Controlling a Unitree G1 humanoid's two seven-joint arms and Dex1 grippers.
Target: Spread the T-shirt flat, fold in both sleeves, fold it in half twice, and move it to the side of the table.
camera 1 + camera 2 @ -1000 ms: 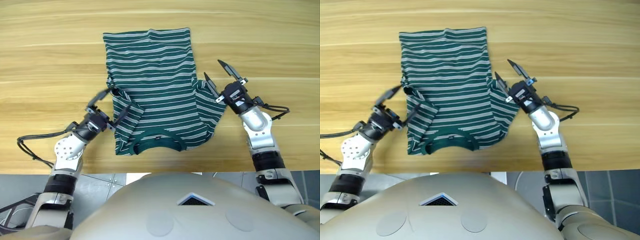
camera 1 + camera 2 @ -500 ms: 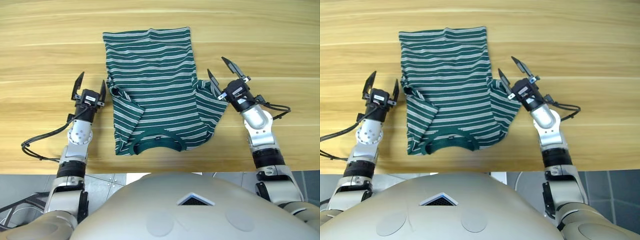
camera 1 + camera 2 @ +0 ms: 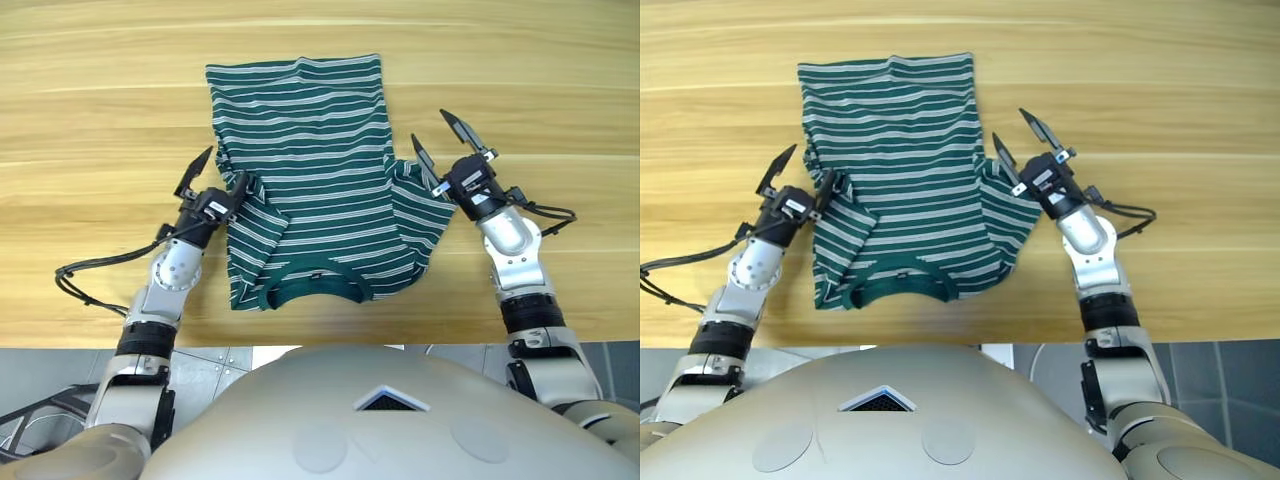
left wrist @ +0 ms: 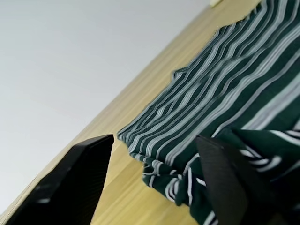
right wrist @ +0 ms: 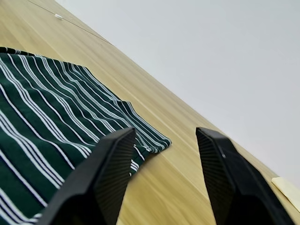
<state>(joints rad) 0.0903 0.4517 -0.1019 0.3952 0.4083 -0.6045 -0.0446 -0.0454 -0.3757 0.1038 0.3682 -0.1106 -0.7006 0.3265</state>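
Wood table (image 3: 100, 80): I see the T-shirt (image 3: 310, 170) collar toward me, left gripper (image 3: 225, 166) and right gripper (image 3: 428, 127) both spread, empty, flanking it.

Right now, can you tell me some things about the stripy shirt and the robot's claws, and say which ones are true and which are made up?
1. The green-and-white striped cotton T-shirt lies on the light wooden table. True.
2. The left claw is shut tight on the shirt. False: it is open, with its fingers apart at the shirt's left edge.
3. The right claw is open next to the shirt's right sleeve. True.
4. The dark green collar points away from the robot. False: the collar is at the edge nearest the robot.
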